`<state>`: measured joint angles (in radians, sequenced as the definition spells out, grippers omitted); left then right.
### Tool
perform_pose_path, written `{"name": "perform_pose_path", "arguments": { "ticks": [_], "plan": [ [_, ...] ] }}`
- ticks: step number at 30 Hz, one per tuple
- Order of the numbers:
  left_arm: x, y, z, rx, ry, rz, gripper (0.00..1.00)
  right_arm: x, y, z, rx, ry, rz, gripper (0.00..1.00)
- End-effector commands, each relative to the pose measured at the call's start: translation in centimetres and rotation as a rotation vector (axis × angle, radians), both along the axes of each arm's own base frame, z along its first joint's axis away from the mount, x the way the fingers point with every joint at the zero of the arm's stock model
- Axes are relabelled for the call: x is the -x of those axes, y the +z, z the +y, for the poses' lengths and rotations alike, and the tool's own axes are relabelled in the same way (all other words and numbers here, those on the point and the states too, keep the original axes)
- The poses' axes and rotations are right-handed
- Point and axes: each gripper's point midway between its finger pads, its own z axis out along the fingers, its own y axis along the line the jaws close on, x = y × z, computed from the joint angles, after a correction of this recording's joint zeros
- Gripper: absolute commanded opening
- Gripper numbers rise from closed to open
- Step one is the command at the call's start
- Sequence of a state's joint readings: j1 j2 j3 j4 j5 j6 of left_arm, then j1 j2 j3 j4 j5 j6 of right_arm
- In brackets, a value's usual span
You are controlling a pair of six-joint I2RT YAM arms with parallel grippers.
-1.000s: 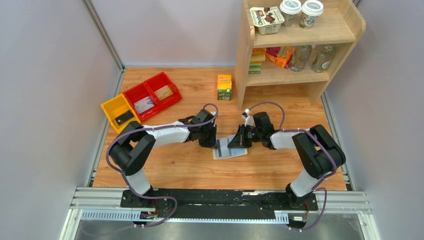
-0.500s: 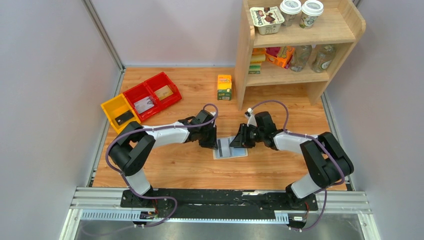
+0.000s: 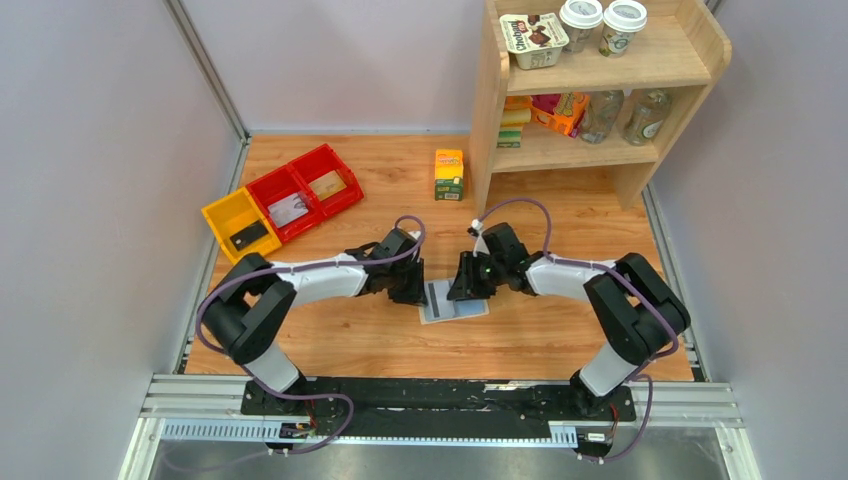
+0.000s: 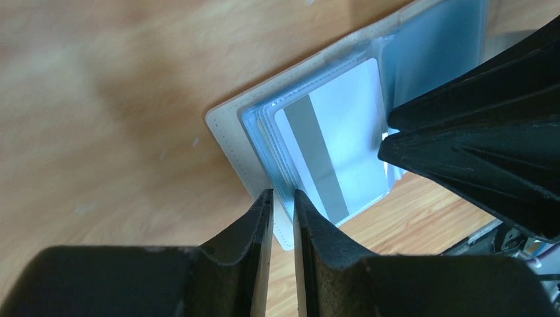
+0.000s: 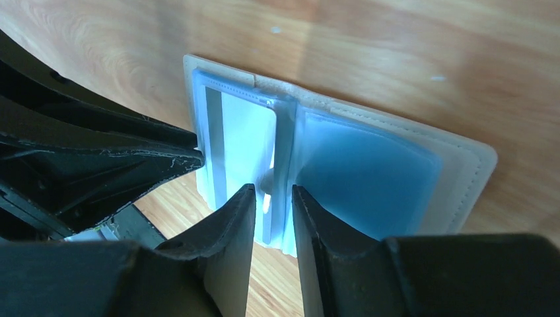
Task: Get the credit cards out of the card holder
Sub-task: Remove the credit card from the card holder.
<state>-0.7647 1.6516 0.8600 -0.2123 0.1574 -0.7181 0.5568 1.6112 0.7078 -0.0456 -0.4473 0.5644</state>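
The card holder (image 3: pixel 456 307) lies spread open on the wooden table between both arms, beige rim (image 4: pixel 228 132) around light blue sleeves (image 5: pixel 370 172). A whitish credit card (image 4: pixel 343 139) with a grey stripe sits in its left half, also seen in the right wrist view (image 5: pixel 243 135). My left gripper (image 4: pixel 282 195) is open by a narrow gap, its tips at the holder's left edge with nothing clamped. My right gripper (image 5: pixel 273 191) is open a little wider, tips just above the centre fold. In the top view the left gripper (image 3: pixel 413 290) and right gripper (image 3: pixel 463 286) face each other across the holder.
Red bins (image 3: pixel 310 188) and a yellow bin (image 3: pixel 238 222) stand at the back left, each with something flat inside. A small carton (image 3: pixel 449 174) stands near the wooden shelf (image 3: pixel 600 150), which holds cups, bottles and boxes. Grey walls close in both sides.
Both grippers went from shut to slightly open. Both arms and the card holder shifted a little to the left, and the holder still lies flat.
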Motion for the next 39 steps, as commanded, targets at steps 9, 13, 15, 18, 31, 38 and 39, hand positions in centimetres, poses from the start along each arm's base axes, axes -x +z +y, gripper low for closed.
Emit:
{"name": "perform_pose_path", "arguments": {
  "ticks": [9,13,15,18,31,38,39],
  "plan": [
    [0.9,3.1,7.0,-0.022,0.178,-0.076,0.3,-0.5,2.8,5.0,0.011,-0.025,-0.057,0.38],
    [0.3,4.8,5.4,0.053,0.162,-0.091,0.36,-1.2,4.4,3.5,0.06,-0.056,-0.124,0.43],
    [0.0,5.3,4.5,0.088,0.149,-0.088,0.39,-1.5,4.4,2.2,0.089,-0.084,-0.132,0.44],
    [-0.6,5.5,3.0,0.118,0.138,-0.079,0.41,-1.7,3.5,0.5,0.111,-0.121,-0.108,0.45],
    [-0.6,2.8,1.3,0.087,0.122,-0.02,0.41,-0.6,0.4,-0.5,0.082,-0.135,-0.01,0.45],
    [-0.2,1.7,1.1,0.055,0.109,0.013,0.41,-0.6,0.0,-0.4,0.079,-0.128,0.0,0.43],
    [-0.1,1.7,1.2,0.049,0.11,0.015,0.41,-0.5,0.0,-0.4,0.079,-0.128,0.002,0.43]
  ]
}}
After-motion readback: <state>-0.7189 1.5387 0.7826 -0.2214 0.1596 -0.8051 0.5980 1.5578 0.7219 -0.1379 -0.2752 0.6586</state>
